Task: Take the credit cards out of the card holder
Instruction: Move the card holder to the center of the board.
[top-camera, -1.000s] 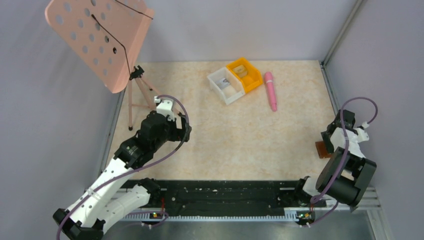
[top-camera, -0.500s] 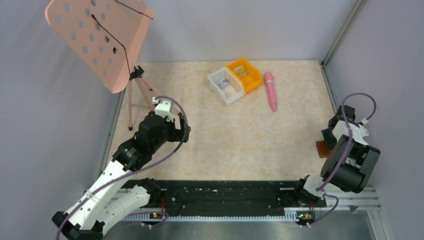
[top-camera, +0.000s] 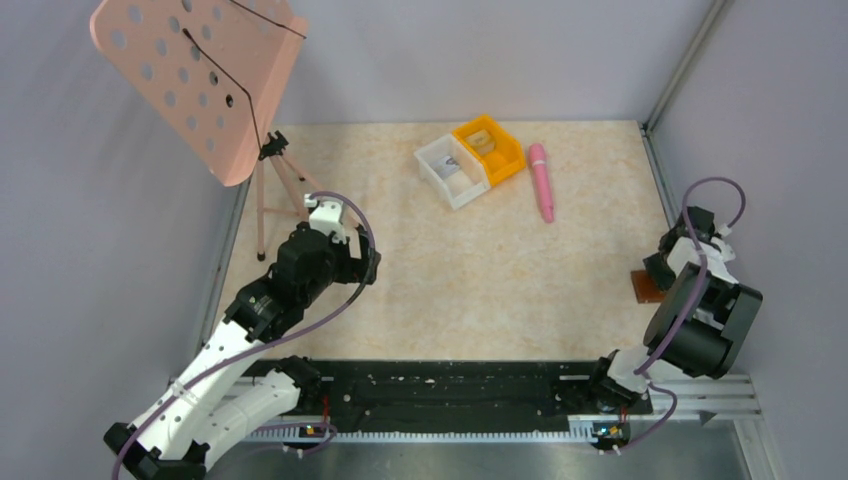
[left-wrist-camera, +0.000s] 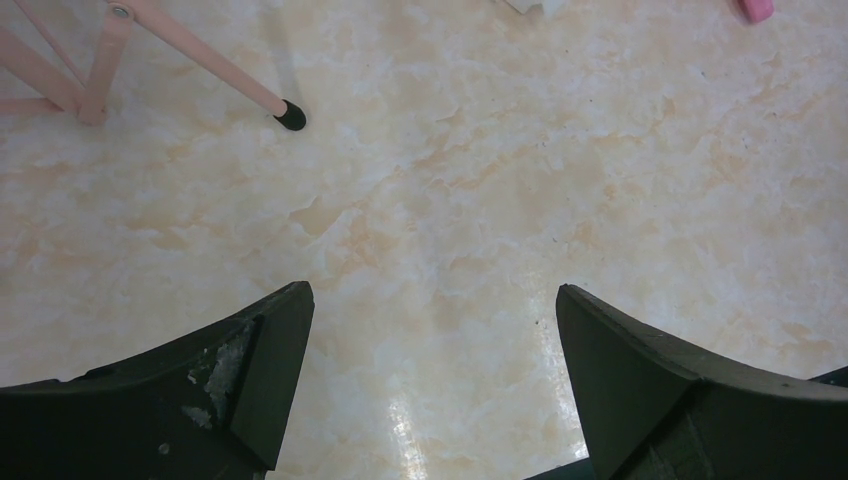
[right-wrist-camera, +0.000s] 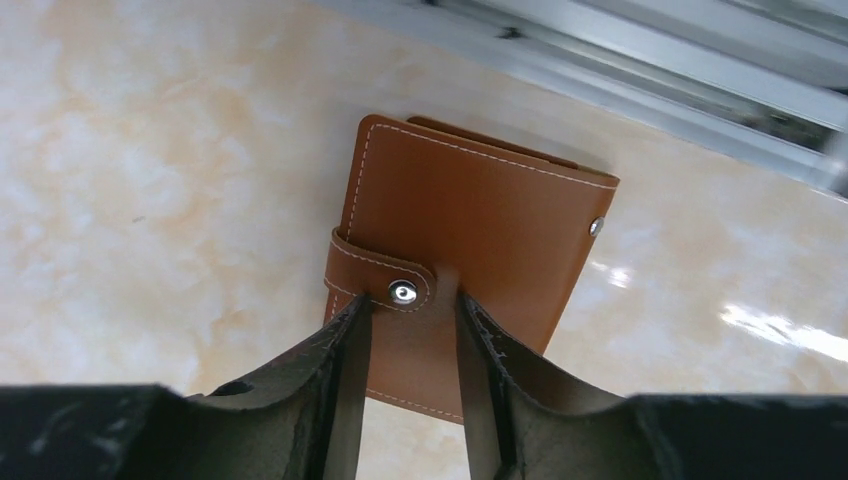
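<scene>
Compared with one second earlier, the right arm (top-camera: 700, 320) had swung its elbow nearer the right wall and the right gripper (right-wrist-camera: 414, 303) had narrowed, while the left gripper (left-wrist-camera: 432, 295) had stayed spread wide over the marbled table (left-wrist-camera: 450, 150). The right fingers stood a narrow gap apart at the clasp tab (right-wrist-camera: 365, 270) of the closed brown card holder (right-wrist-camera: 480, 225); whether they pinched it could not be told. The holder lay flat beside the metal rail (right-wrist-camera: 600, 45) at the table's right edge, with open tabletop to its left.
</scene>
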